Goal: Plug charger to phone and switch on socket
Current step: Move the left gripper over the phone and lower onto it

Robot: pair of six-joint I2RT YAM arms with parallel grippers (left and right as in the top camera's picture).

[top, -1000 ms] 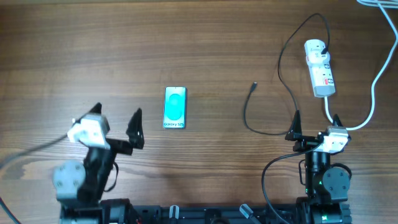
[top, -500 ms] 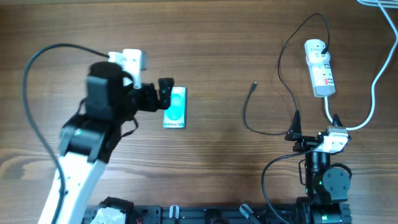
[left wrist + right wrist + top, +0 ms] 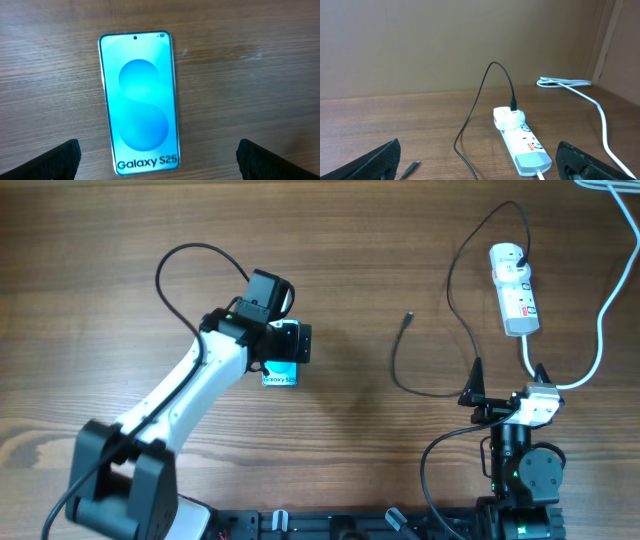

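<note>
The left gripper (image 3: 159, 163), fingers spread wide, hovers over the slim turquoise-screened smartphone (image 3: 138, 102) lying flat on the brown wooden table (image 3: 120, 260). The thin black charger cable (image 3: 395, 366) lies to its right. The right gripper (image 3: 480, 165), also spread, faces the white power strip (image 3: 525, 145).

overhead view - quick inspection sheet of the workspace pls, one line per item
surface: wooden table, bare wood
job's things: phone flat, screen lit; charger tip loose, apart from phone; power strip far right
clutter: nothing seen
hands: left hand open over phone; right hand open, near edge
cables: black cable loops from power strip; white lead runs off right
surroundings: brown wall behind table
</note>
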